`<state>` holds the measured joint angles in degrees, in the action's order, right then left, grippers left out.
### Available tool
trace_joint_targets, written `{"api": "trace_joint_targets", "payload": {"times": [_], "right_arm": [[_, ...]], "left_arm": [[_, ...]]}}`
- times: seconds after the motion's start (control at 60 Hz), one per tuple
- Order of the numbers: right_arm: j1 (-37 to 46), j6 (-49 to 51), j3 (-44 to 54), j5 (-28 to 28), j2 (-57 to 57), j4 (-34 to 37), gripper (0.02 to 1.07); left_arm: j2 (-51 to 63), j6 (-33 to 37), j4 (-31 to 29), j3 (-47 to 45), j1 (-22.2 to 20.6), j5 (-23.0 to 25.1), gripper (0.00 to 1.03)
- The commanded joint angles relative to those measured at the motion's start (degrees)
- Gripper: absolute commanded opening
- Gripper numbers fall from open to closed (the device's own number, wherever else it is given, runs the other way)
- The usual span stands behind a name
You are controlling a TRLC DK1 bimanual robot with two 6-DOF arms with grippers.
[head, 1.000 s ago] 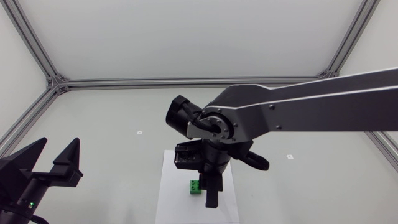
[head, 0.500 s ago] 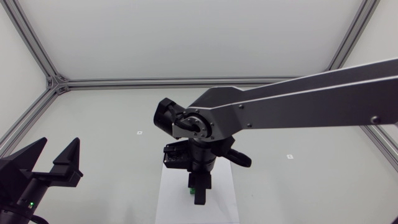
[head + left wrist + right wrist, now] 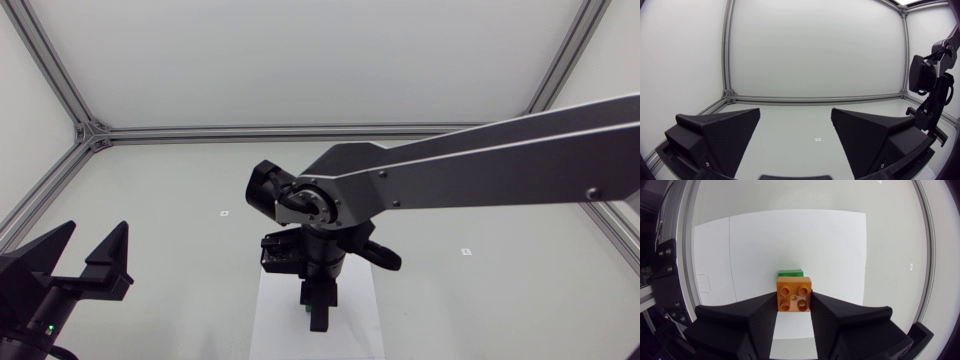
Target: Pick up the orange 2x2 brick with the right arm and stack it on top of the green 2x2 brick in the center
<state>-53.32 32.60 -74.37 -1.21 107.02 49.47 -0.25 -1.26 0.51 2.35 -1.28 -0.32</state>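
Observation:
In the right wrist view, an orange 2x2 brick (image 3: 794, 294) sits studs-up between the fingers of my right gripper (image 3: 794, 303), which is shut on it. A thin strip of the green 2x2 brick (image 3: 790, 273) shows just past the orange one; whether the two touch I cannot tell. In the head view my right gripper (image 3: 318, 312) points down over the white sheet (image 3: 272, 318) at the table's centre and hides the orange brick and most of the green one. My left gripper (image 3: 90, 256) stands open and empty at the front left, far from the bricks.
The white paper sheet (image 3: 790, 235) lies flat under the bricks. Small markers dot the grey table (image 3: 224, 213). An aluminium frame (image 3: 300, 131) runs along the table's back and sides. From the left wrist view, my right arm (image 3: 930, 90) shows far off beside the left gripper (image 3: 796, 118).
My right arm has shifted left with the orange brick, and its gripper now covers most of the green brick that showed beside it in the head view. The left arm has not moved.

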Motion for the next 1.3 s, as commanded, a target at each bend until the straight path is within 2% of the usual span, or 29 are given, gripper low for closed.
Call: {"api": "trace_joint_targets", "payload": {"times": [0.0,1.283], "right_arm": [[-0.73,0.45,0.36,0.60,1.70,-0.17,0.08],[0.23,1.50,2.56,1.39,3.72,-1.84,0.08]], "left_arm": [[-0.45,0.73,-0.78,-2.35,0.14,0.32,0.99],[-0.45,0.73,-0.87,-2.35,0.14,0.23,0.99]]}}
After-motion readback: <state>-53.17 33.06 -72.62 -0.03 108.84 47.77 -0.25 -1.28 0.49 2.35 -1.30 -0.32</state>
